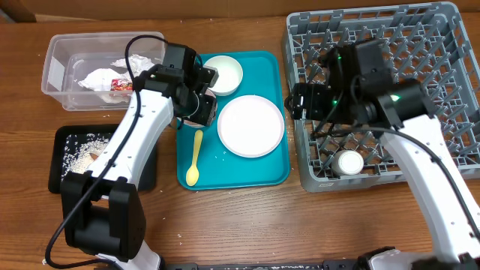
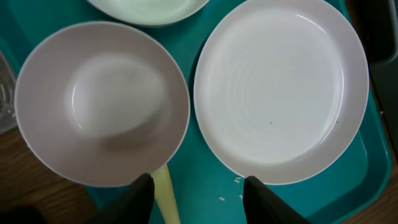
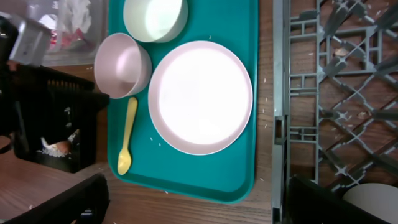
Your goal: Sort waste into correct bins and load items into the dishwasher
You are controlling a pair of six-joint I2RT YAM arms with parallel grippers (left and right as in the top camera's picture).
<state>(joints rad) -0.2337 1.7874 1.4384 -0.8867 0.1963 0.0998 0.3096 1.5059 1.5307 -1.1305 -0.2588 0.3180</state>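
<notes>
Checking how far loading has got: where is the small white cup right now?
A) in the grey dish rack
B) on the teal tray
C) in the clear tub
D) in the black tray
A: the overhead view shows the small white cup sitting inside the grey dish rack, near its front edge.

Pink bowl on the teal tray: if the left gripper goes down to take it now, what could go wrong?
The plate lies very close beside the pink bowl, so a finger of the open left gripper might strike the plate's rim. The yellow spoon ends right at the bowl's edge; lifting may flick it off the teal tray.
</notes>
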